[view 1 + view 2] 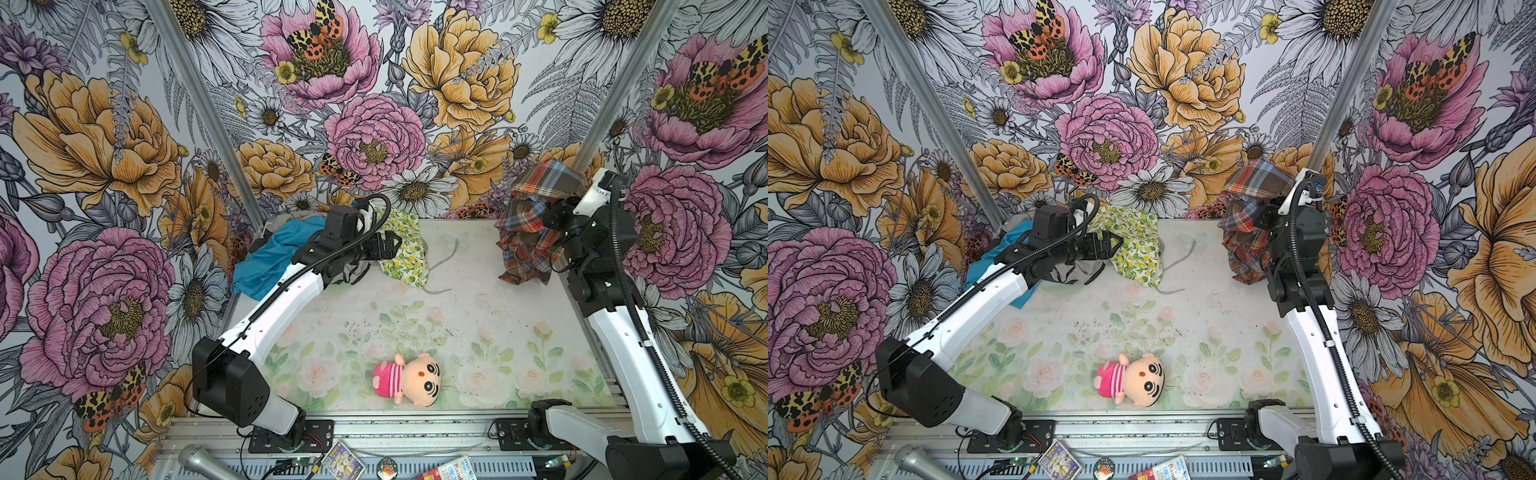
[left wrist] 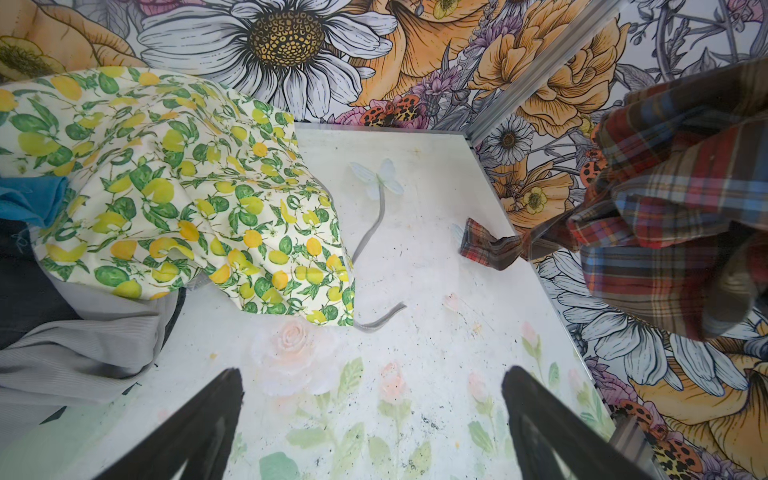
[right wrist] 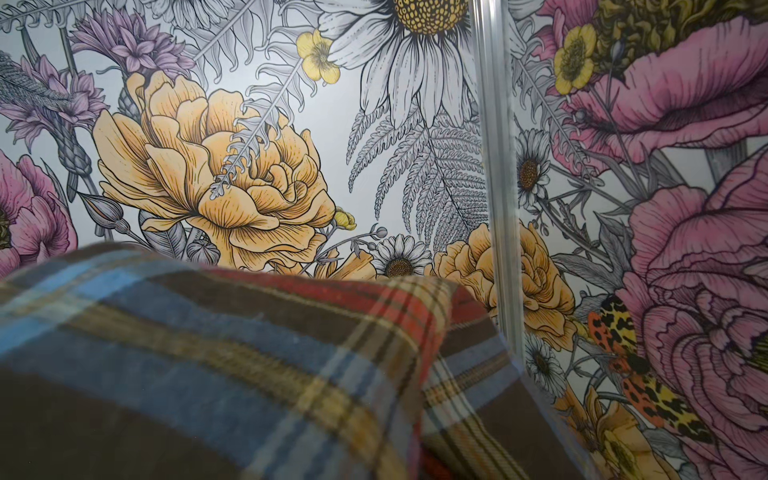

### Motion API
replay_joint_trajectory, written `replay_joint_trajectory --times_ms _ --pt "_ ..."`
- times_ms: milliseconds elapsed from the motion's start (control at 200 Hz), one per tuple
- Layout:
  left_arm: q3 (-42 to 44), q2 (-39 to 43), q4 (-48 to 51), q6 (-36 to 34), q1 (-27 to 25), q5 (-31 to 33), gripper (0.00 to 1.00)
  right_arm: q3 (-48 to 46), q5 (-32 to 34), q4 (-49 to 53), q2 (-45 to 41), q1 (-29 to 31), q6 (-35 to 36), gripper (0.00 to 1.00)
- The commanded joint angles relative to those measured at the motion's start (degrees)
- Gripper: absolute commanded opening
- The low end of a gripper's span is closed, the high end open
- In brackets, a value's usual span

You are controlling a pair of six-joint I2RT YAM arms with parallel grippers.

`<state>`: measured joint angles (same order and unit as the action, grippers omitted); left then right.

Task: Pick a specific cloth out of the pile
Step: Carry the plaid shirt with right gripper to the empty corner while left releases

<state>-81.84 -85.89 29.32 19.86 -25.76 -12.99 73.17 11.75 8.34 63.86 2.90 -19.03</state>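
right gripper (image 1: 553,215): is clamping shut on the cloth (image 1: 532,224), with its fingertips hidden under the plaid folds. In both top views it is hanging in the air far beyond the plush doll (image 1: 409,380) and well to the doll's right.
the cloth: is draping over the right gripper and hanging from it in bunched folds of red-orange, brown, blue and white checks. In the right wrist view the cloth (image 3: 208,353) is filling the lower half of the picture. In the left wrist view one narrow corner of the cloth (image 2: 486,249) is lying on the table (image 1: 478,316).
right arm: is rising from the near edge to the doll's right and bending inward at the wrist.
left gripper (image 1: 388,245): is standing wide open and holding nothing, beyond the doll and only slightly to its left. In the left wrist view its two dark fingers (image 2: 195,424) are framing bare table.
lemon-print cloth (image 1: 405,249): is lying just beside the left gripper, straight beyond the doll.
the pile (image 1: 270,257): is lying beyond the doll and to its left, with turquoise and grey pieces bunching under the left arm. It is sitting well apart from the cloth.
plush doll: is lying on the table near the front edge, wearing pink stripes, well apart from both grippers.
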Motion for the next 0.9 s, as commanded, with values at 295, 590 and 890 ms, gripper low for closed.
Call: replay_joint_trajectory --times_ms 295,590,890 --pt "-2.5 -2.7 -0.3 -1.7 -0.3 -2.6 0.99 -6.6 -1.5 2.2 -0.9 -0.4 -11.6 0.00" --pt "-2.2 -3.1 -0.2 -1.3 -0.3 -2.8 0.99 -15.5 -1.8 2.9 -2.7 -5.4 -20.8 0.00" --pt "-2.0 -3.2 -0.2 -1.1 -0.3 -2.9 0.98 -24.0 -1.2 3.3 -0.9 -8.7 -25.0 0.00"
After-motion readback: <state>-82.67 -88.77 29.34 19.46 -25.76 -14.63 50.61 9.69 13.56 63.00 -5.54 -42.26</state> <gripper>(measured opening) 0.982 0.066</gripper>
